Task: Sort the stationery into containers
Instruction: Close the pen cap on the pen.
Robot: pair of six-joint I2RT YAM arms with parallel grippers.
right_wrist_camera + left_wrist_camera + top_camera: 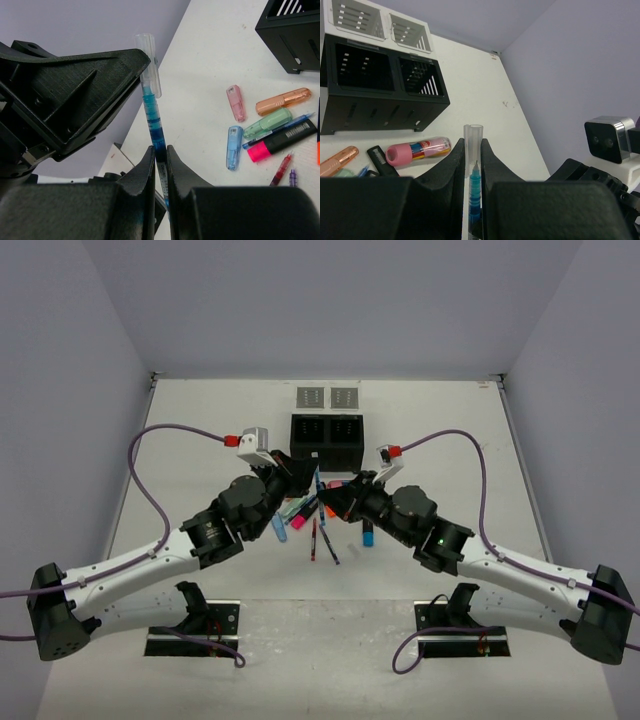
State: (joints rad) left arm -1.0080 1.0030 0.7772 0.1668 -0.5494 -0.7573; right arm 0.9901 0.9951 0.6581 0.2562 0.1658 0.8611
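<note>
Bright, even light; faint shadows; left hand (470,146) close-up slightly blurred.

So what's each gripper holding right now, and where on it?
One blue pen, shared: the left gripper is shut on its clear cap, the right gripper on the barrel below the cap.

Overhead from behind; wrist cameras close, sharing blue pen (474,192).
</note>
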